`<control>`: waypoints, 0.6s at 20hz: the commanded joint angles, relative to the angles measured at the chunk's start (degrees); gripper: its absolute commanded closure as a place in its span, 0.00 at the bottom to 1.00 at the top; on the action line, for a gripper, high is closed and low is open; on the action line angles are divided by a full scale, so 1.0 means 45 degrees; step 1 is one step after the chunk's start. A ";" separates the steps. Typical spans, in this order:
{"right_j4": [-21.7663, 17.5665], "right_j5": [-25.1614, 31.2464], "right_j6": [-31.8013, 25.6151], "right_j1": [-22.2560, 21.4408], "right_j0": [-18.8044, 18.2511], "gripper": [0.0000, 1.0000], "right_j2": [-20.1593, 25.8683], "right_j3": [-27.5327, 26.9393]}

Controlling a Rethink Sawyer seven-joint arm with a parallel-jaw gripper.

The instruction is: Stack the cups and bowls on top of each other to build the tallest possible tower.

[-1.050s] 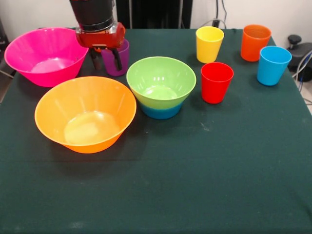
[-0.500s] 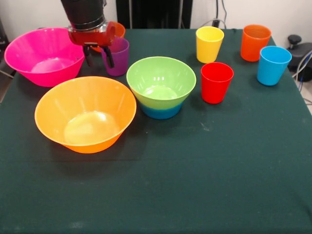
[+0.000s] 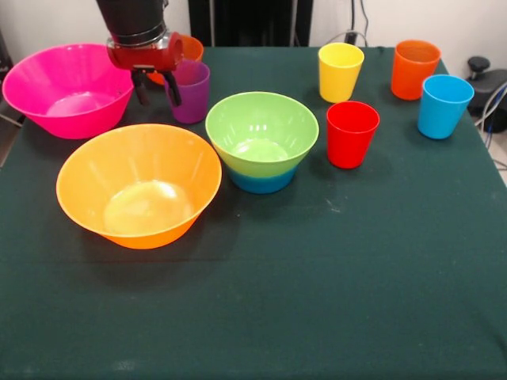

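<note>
My gripper [image 3: 157,91] hangs open at the back left, between the pink bowl [image 3: 67,89] and the purple cup [image 3: 192,93], with nothing between its fingers. Its left finger stands close beside the pink bowl's right rim. A small orange bowl [image 3: 191,47] peeks out behind the gripper. The large orange bowl [image 3: 139,186] sits in front of them. The green bowl [image 3: 261,131] rests nested in the blue bowl [image 3: 261,182] at the centre. The red cup [image 3: 352,133], yellow cup [image 3: 341,71], orange cup [image 3: 414,69] and light blue cup [image 3: 444,105] stand upright on the right.
Everything rests on a dark green cloth [image 3: 317,285] over the table. A black object [image 3: 481,67] with cables lies off the right edge, behind the light blue cup.
The gripper has risen and moved left, away from the purple cup and toward the pink bowl. The pink bowl has shifted slightly left.
</note>
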 commanded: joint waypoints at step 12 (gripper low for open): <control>-0.1056 -0.0347 -0.1011 -0.0435 -0.0429 0.00 0.0121 0.1201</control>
